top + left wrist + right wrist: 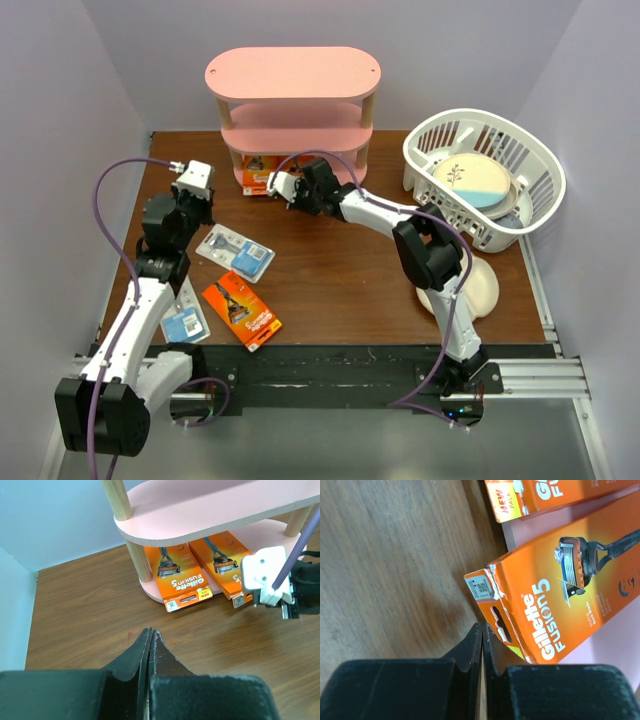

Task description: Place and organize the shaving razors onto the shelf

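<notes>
The pink shelf (292, 75) stands at the back centre. Two orange razor packs lie side by side on its bottom board, the left one (177, 575) and the right one (223, 560), both overhanging the front edge. My right gripper (275, 187) is shut and empty, its fingertips (483, 626) against the hang-tab end of the right orange pack (560, 595). My left gripper (207, 198) is shut and empty (151, 632) above the bare wood, left of the shelf. On the table lie a third orange pack (242, 311) and two white-and-blue blister packs (236, 250) (185, 318).
A white slatted basket (540, 190) holding a round plate (470, 182) stands at the back right. A pale plate (487, 287) lies under the right arm. Walls close in on the left and at the back. The table's front edge runs along a black rail (330, 365).
</notes>
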You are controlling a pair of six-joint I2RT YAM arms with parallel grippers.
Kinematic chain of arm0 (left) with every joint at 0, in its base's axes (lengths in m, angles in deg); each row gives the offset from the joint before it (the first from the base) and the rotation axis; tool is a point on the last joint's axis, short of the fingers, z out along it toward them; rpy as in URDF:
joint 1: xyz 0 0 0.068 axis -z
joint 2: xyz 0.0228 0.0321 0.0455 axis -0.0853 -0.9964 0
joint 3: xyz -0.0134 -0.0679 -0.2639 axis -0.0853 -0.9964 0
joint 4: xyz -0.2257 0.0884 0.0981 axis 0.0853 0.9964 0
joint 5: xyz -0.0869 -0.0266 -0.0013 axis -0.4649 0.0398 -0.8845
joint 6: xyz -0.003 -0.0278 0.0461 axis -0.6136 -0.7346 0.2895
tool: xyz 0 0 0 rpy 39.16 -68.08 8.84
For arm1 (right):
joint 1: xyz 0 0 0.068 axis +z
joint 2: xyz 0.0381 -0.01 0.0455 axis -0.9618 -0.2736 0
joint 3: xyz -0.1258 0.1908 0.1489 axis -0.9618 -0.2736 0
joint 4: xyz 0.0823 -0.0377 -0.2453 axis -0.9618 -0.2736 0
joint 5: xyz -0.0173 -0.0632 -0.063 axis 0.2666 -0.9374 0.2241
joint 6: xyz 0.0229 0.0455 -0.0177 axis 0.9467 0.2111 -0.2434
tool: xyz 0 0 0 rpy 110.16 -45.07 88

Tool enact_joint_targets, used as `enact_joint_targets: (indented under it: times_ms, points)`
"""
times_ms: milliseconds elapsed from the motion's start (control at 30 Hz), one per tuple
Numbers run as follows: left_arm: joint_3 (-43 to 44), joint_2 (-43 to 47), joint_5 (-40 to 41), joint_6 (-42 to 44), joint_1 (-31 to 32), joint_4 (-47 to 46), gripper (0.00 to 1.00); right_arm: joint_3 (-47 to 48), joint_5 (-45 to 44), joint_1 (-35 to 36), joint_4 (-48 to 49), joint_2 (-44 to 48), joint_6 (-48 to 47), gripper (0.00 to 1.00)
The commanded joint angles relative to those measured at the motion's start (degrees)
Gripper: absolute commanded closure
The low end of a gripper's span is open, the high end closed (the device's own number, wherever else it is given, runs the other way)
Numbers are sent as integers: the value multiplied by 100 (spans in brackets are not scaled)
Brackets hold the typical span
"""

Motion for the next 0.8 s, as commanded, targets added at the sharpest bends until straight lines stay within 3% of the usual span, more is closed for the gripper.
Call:
enact_joint_targets:
  times_ms: [0,467,767]
  points:
    - [-45,106,19,-94,-67,-369,100,238,-445,103,202,-31,-426,96]
    - [-151,203,-350,-156,-76,-404,100,1283,-1342,252,26,-902,-796,100]
    - [-221,335,-403,-226,-67,-308,100,1188,-1326,323,-52,-788,-884,100]
